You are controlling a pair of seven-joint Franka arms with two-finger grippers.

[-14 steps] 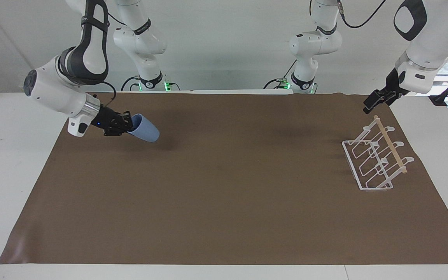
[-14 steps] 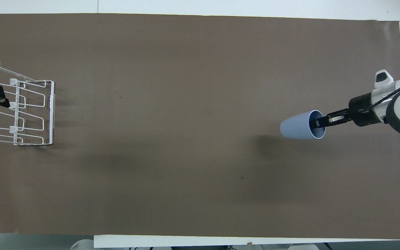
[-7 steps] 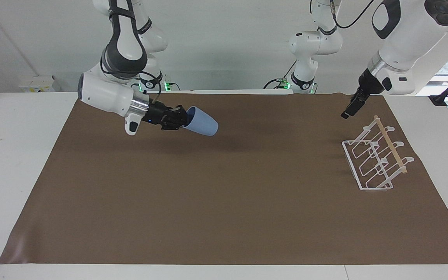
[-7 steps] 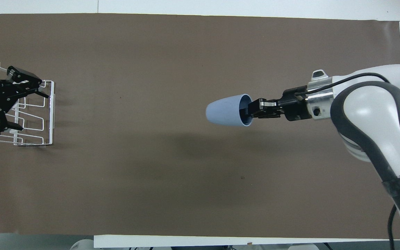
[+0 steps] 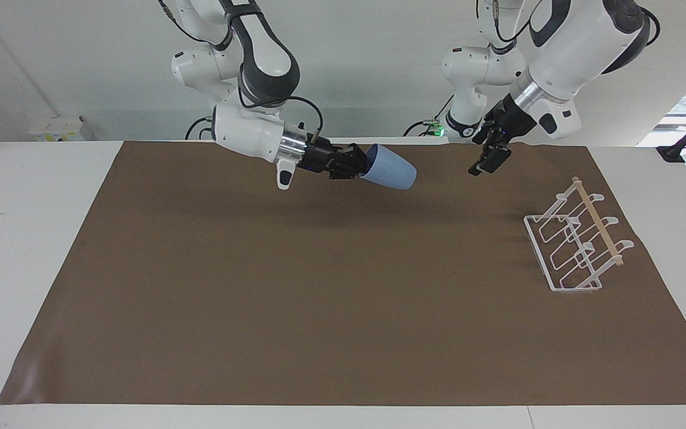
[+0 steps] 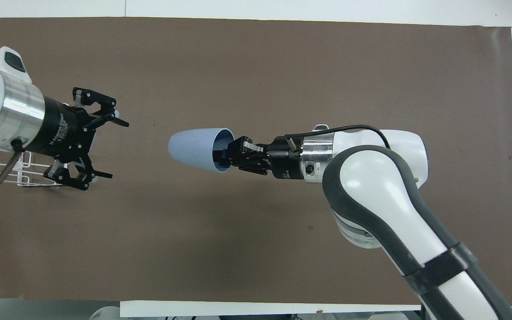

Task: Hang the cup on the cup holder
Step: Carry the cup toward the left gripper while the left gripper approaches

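My right gripper (image 5: 359,165) is shut on the rim of the light blue cup (image 5: 390,169), one finger inside it. It holds the cup on its side in the air over the middle of the mat, base pointing toward the left arm's end; the gripper (image 6: 226,155) and cup (image 6: 194,149) also show from overhead. My left gripper (image 5: 489,159) is open and empty in the air, facing the cup with a gap between them; it shows from overhead too (image 6: 118,150). The white wire cup holder (image 5: 575,245) stands on the mat at the left arm's end, empty. From overhead the cup holder (image 6: 31,181) is mostly hidden under my left arm.
A brown mat (image 5: 319,298) covers most of the white table (image 5: 27,238). Both arm bases stand at the robots' edge of the table.
My right gripper has carried the cup from the right arm's end to over the middle of the mat. My left gripper has swung from over the cup holder toward the cup.
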